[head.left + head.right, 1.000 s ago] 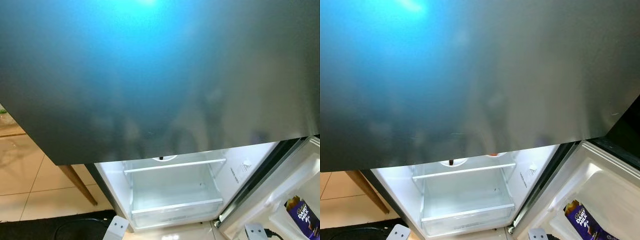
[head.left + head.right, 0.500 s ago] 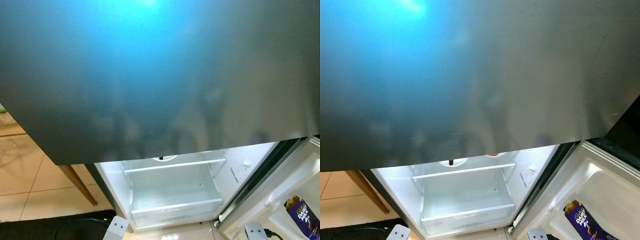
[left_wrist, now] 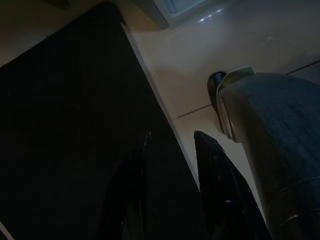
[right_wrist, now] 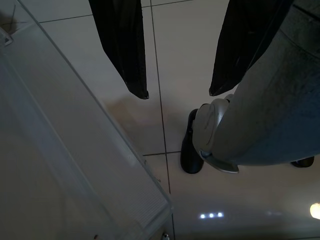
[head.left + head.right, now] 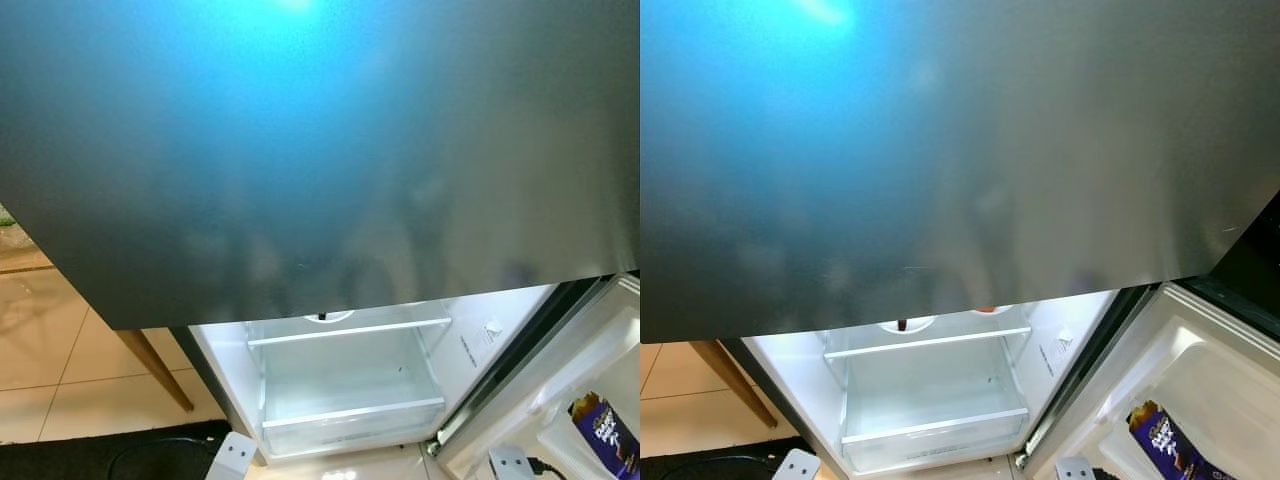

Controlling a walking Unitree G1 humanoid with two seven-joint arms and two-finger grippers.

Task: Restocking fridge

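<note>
The fridge's grey upper door (image 5: 320, 150) is closed and stands close in front of me. Below it the lit lower compartment (image 5: 350, 385) is open, with a glass shelf (image 5: 350, 330) over a clear drawer (image 5: 355, 415). A white dish (image 5: 905, 324) peeks out on the shelf. A purple chocolate bar (image 5: 605, 432) stands in a bin of the open lower door (image 5: 1200, 380) at the right. My left gripper (image 3: 172, 140) hangs open over a dark mat. My right gripper (image 4: 179, 94) hangs open above the floor tiles, holding nothing.
A wooden table leg (image 5: 155, 365) slants down at the left over beige tiles. A dark mat (image 5: 100, 455) with a cable lies in front of the fridge. A translucent plastic panel (image 4: 75, 150) lies beside my right gripper. My own leg and foot (image 4: 192, 145) are close by.
</note>
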